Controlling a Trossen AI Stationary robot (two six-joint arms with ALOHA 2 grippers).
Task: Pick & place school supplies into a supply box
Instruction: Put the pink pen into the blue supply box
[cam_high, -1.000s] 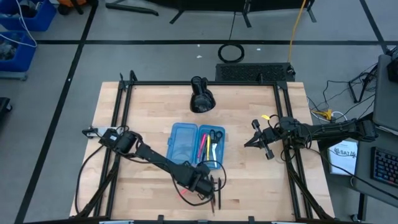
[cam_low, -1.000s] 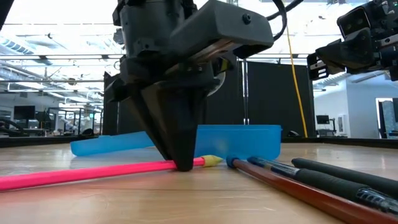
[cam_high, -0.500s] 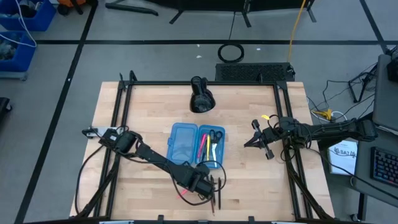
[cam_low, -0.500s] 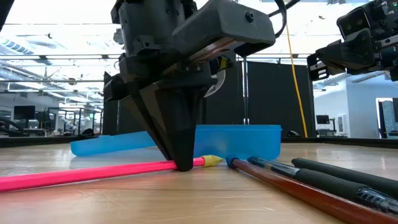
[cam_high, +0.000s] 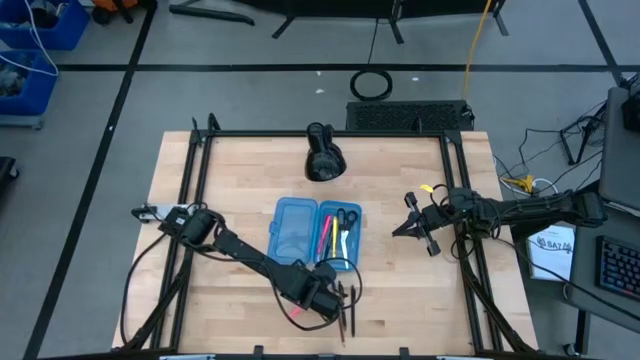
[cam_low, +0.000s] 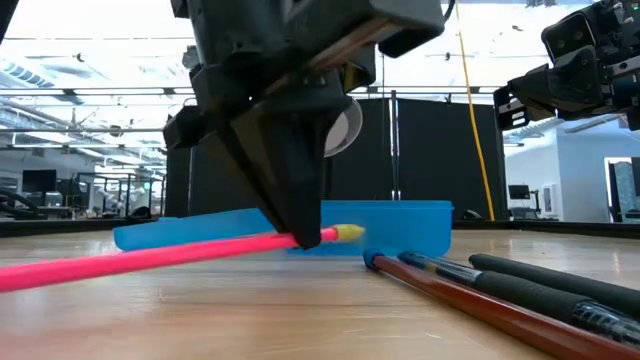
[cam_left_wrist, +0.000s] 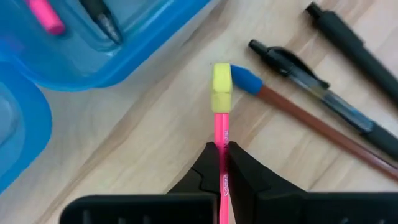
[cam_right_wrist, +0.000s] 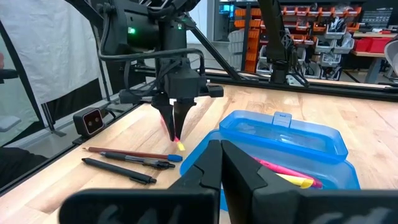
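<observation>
From above, the left gripper (cam_high: 322, 299) sits near the table's (cam_high: 230, 170) front edge, just in front of the open blue supply box (cam_high: 317, 234). The right gripper (cam_high: 403, 229) waits apart, with bare wood around it, fingers pressed together.

Down low, the pink pencil (cam_low: 150, 258) is tilted, yellow end lifted.

The left wrist view shows fingers (cam_left_wrist: 245, 180) pinching the pencil; small writing there is too tiny to read. A brown pencil (cam_left_wrist: 311, 122) and black pens (cam_left_wrist: 314, 91) lie beside it.
</observation>
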